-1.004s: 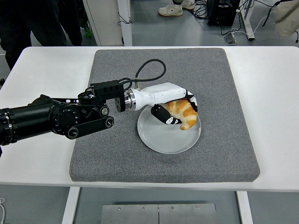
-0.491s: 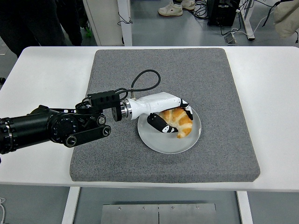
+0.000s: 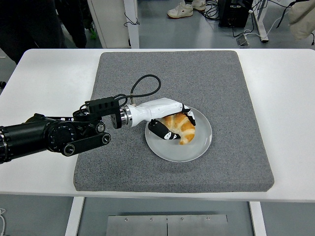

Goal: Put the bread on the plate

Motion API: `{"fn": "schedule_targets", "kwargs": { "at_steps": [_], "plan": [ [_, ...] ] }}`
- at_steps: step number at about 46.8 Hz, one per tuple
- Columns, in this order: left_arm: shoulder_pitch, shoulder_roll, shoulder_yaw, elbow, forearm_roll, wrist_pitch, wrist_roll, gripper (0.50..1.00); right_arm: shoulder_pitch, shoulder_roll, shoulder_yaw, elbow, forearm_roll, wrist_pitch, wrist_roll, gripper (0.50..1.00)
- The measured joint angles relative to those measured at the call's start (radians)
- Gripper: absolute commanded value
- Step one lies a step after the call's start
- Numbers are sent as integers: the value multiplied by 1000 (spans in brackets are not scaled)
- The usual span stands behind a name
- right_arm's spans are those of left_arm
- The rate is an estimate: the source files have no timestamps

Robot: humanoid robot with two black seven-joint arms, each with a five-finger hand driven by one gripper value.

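Bread [image 3: 181, 129] lies on the white plate [image 3: 197, 150], clasped between the curled fingers of the left hand [image 3: 170, 119]; no writing legible.

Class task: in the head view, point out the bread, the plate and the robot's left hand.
bread [image 3: 181, 128]: head view, middle of its golden crust.
plate [image 3: 197, 147]: head view, bare surface near the right rim.
left hand [image 3: 162, 110]: head view, white back of the hand, fingers curled around the bread.

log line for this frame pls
phase: placing | left hand: shut on bread | bread: over plate, contact unclear | plate: on grey mat | right arm: not in view
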Motion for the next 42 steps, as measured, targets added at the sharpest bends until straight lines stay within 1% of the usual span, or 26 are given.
{"fn": "schedule_targets", "kwargs": {
  "at_steps": [10,11,16,23,34,42],
  "plan": [
    [12,6,-1,0,-2,-2,-3,500,1,0,0,0,0,0,0,1000],
    [12,6,-1,0,-3,-2,-3,507,2,0,0,0,0,0,-1,1000],
    [12,5,-2,0,-4,-2,-3,572,2,0,0,0,0,-1,-1,1000],
    [12,5,-4,0,-4,-2,-14,634,2,0,0,0,0,-1,0,1000],
    [21,6,-5,0,-5,-2,-14,687,2,0,-1,0,0,0,0,1000],
    [27,7,-7,0,-5,-2,-14,707,2,0,0,0,0,0,-1,1000]
  ]
}}
